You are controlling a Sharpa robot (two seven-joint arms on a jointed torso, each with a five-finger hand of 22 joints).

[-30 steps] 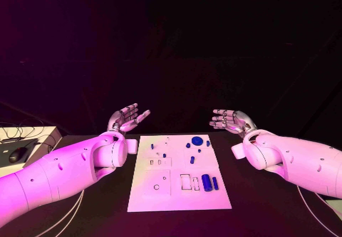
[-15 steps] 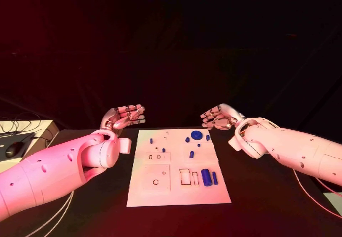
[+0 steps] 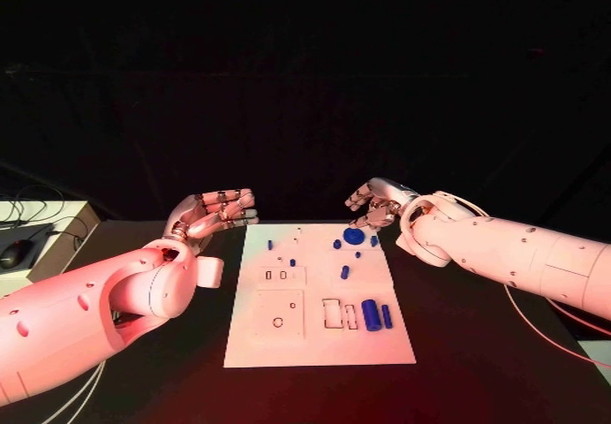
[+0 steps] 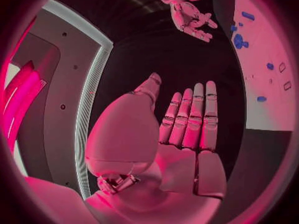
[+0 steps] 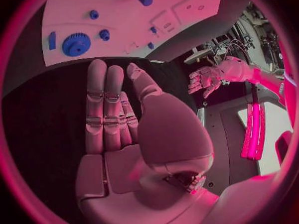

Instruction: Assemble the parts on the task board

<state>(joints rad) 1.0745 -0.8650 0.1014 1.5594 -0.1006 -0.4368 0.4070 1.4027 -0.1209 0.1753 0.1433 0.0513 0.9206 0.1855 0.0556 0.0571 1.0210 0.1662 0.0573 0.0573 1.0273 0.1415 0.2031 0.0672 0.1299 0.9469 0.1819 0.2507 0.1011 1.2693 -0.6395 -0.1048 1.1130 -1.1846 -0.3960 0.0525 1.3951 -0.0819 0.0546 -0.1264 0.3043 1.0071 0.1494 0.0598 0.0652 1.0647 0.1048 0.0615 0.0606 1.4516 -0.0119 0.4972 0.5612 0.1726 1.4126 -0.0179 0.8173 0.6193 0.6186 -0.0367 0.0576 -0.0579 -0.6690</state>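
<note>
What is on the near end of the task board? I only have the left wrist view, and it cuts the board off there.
Observer: In the head view, a thick blue cylinder lies near the near right corner of the task board, with a thinner blue rod beside it.
Operator: Is the right hand carrying anything?
Observer: No. The right wrist view shows the right hand with a bare palm and straight fingers, nothing in it.
Operator: Where is my left hand relative to the board?
Observer: The head view puts the left hand off the board's far left corner, over the black table, touching no part.
</note>
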